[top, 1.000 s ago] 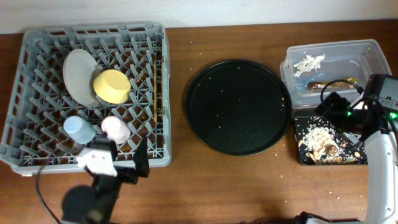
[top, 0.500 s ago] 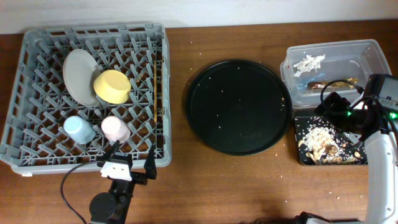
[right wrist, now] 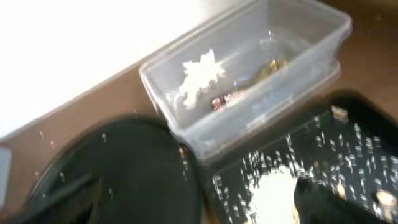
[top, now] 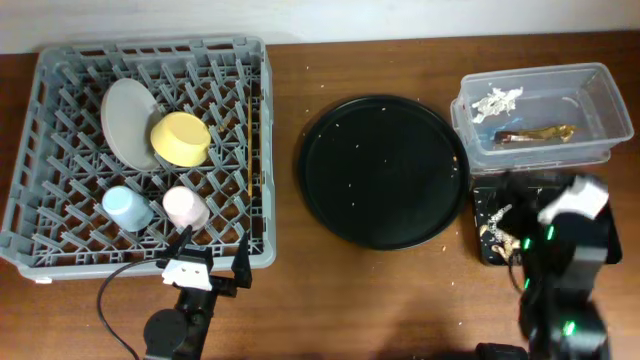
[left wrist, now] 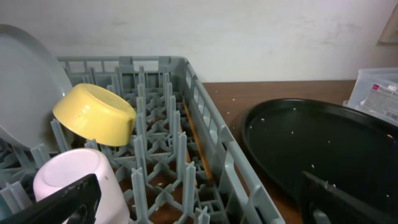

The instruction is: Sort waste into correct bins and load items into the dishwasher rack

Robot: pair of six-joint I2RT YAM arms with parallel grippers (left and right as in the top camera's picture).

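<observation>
The grey dishwasher rack (top: 60, 150) holds the grey-green plate (top: 122, 120), yellow bowl (top: 180, 138), blue cup (top: 127, 208), pink cup (top: 186, 208) and chopsticks (top: 249, 150). My left gripper (top: 212, 256) is open and empty at the rack's front edge; its view shows the pink cup (left wrist: 68, 177), bowl (left wrist: 93, 115) and chopsticks (left wrist: 196, 140). The clear tub (top: 530, 72) holds the napkin (top: 497, 101) and wrapper (top: 535, 133). The shallow black tray (top: 480, 255) holds food scraps (top: 492, 232). My right gripper (top: 505, 225) is open and empty above that tray (right wrist: 348, 124); its view is blurred.
The large round black tray (top: 385, 170) lies between the rack and the bins, dotted with crumbs. Crumbs also lie on the wooden table around it. The right arm's body covers most of the shallow black tray from above.
My right arm has turned and risen a little beside the tub, over the shallow black tray. My left gripper drew back from the rack a second ago and has lowered since.
</observation>
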